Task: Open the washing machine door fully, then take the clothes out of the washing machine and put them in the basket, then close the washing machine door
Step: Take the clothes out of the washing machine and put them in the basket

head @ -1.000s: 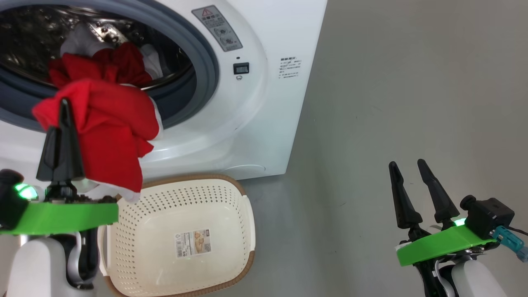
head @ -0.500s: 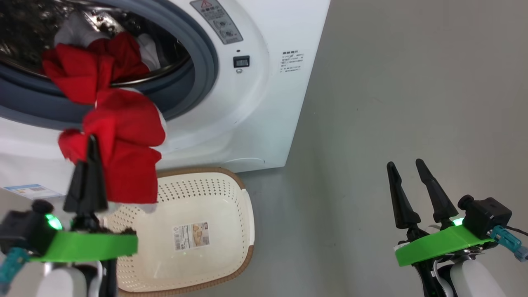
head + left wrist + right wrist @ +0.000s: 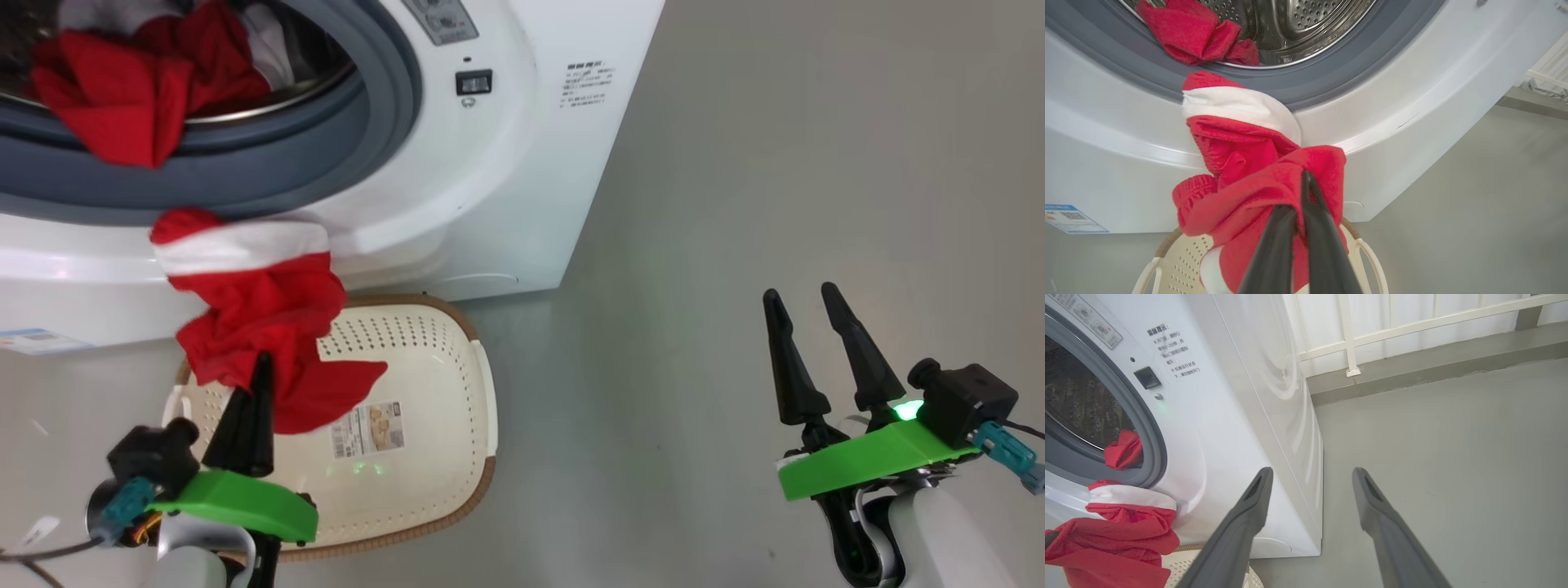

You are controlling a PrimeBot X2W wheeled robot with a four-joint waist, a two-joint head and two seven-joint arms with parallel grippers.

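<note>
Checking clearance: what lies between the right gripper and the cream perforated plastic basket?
Bare grey floor, in the head view, between right gripper and cream perforated basket.

There are one big white front-loading washing machine [image 3: 522,180], one small cream holed plastic basket [image 3: 441,465], two bunches of bright red fabric clothes [image 3: 261,318], and two dark-fingered tools: left end effector [image 3: 261,363], right end effector [image 3: 800,292].

Nothing legible — Chinese print [image 3: 1173,351] on washing machine [image 3: 1241,396], sticker [image 3: 371,429] in basket [image 3: 445,384], both blurred.
</note>
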